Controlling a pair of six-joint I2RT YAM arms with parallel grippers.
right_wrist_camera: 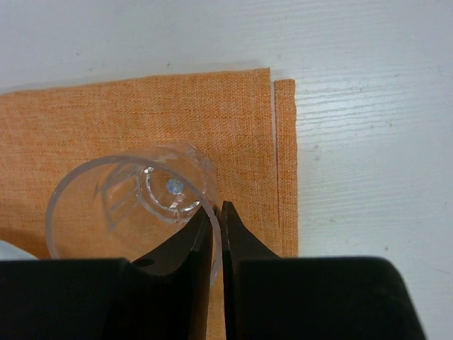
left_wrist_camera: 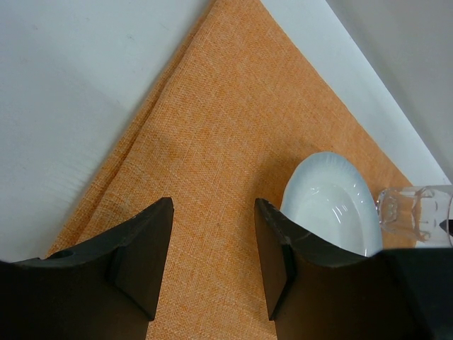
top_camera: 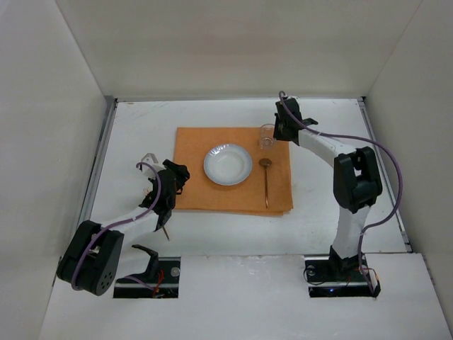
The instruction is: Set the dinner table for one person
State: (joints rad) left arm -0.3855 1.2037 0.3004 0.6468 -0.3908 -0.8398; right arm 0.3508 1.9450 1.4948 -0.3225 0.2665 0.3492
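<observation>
An orange cloth mat (top_camera: pixel 212 191) lies in the middle of the white dinner table (top_camera: pixel 333 205). On it sit a white plate (top_camera: pixel 227 164) and, to its right, a brownish spoon (top_camera: pixel 266 183). A clear glass (top_camera: pixel 266 136) stands upright on the mat's far right corner. My right gripper (top_camera: pixel 277 130) is shut on its rim; in the right wrist view one finger is inside the glass (right_wrist_camera: pixel 127 202) and one outside, at the gripper (right_wrist_camera: pixel 218 210). My left gripper (top_camera: pixel 178 177) is open and empty over the mat's left part (left_wrist_camera: pixel 212 212), left of the plate (left_wrist_camera: pixel 329 209).
A thin dark stick-like item (top_camera: pixel 165 231) pokes out under the left arm. White walls close in the table on three sides. The glass shows at the right edge of the left wrist view (left_wrist_camera: pixel 414 212).
</observation>
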